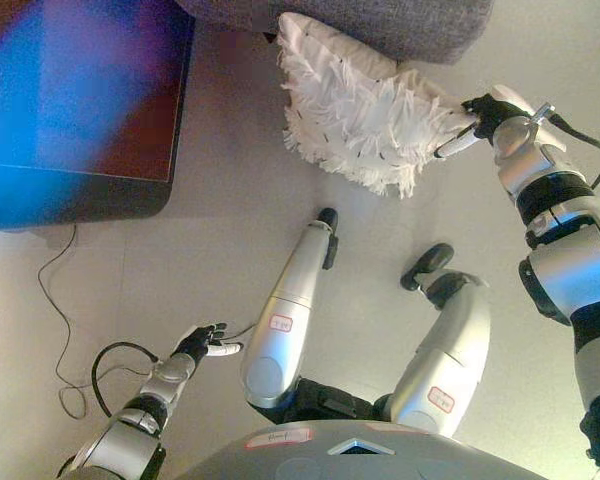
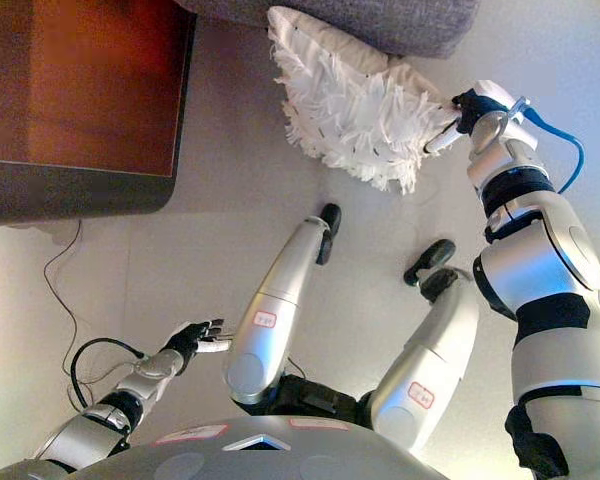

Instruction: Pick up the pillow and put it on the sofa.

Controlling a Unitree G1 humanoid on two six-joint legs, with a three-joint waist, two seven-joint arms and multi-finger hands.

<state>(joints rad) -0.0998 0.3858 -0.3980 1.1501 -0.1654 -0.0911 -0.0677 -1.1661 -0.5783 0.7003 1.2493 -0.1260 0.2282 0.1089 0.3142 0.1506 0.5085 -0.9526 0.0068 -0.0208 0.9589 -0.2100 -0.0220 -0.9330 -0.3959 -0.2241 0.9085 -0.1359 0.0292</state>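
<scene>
A white fringed pillow lies on the floor at the top of the view, its far edge against the base of the grey sofa. My right hand is at the pillow's right corner. A dark finger rests on top of that corner and a white, dark-tipped thumb lies beside it, but the fingers are still open and have not yet closed on the corner. My left hand hangs low at the lower left, far from the pillow, with relaxed fingers and nothing in it.
A dark low table with a glossy brown top fills the upper left, close to the sofa's left end. A thin cord trails on the pale floor below it.
</scene>
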